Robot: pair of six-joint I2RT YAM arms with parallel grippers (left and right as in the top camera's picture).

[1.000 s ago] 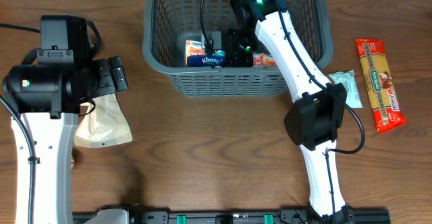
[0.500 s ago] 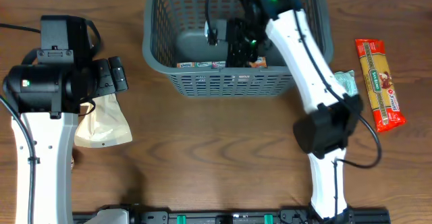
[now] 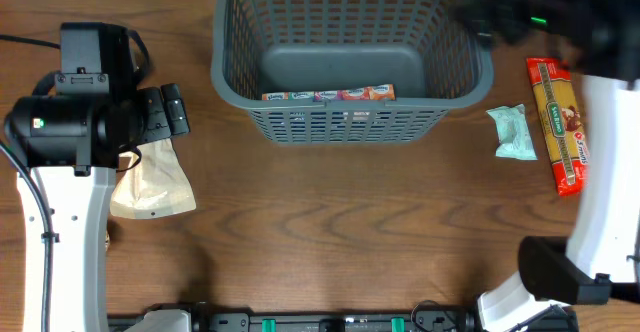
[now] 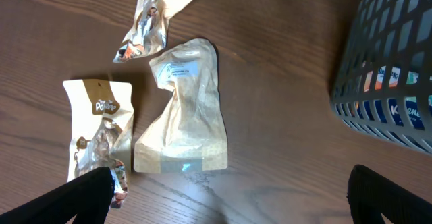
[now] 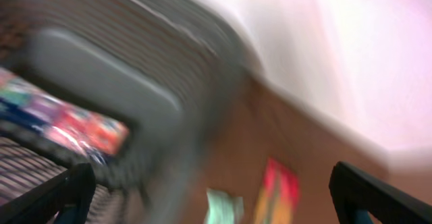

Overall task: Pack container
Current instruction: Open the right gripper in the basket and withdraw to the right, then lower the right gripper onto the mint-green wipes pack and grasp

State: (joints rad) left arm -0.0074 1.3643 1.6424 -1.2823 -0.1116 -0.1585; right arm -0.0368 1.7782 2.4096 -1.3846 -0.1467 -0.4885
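**Partly packed: container loaded in part, five packets outside it**

Progress. The container [image 3: 350, 62] stands at the far middle of the table [image 3: 320, 222], upright, with its solid floor mostly bare. A row of colourful packets [image 3: 330, 95] lies inside along its near wall, and the left wrist view shows blue and orange packaging through the lattice. Five items are not yet packed. To the right of the container lie a pale green packet [image 3: 512, 132] and, just beside it, a long red pasta packet [image 3: 562, 122]. To the left lie a tan pouch [image 4: 182, 109], a brown snack packet [image 4: 98, 136] and a crumpled silvery packet [image 4: 155, 15]. In my judgement the task is less than half done.

Arm pose. The right arm [image 3: 600, 172] reaches up the right edge of the table, its head blurred beside the container's far right corner. The right gripper [image 5: 212, 183] is spread wide and carries nothing. The left gripper [image 4: 233, 193] hangs above the tan pouch, fingers released and far apart, clear of every packet.
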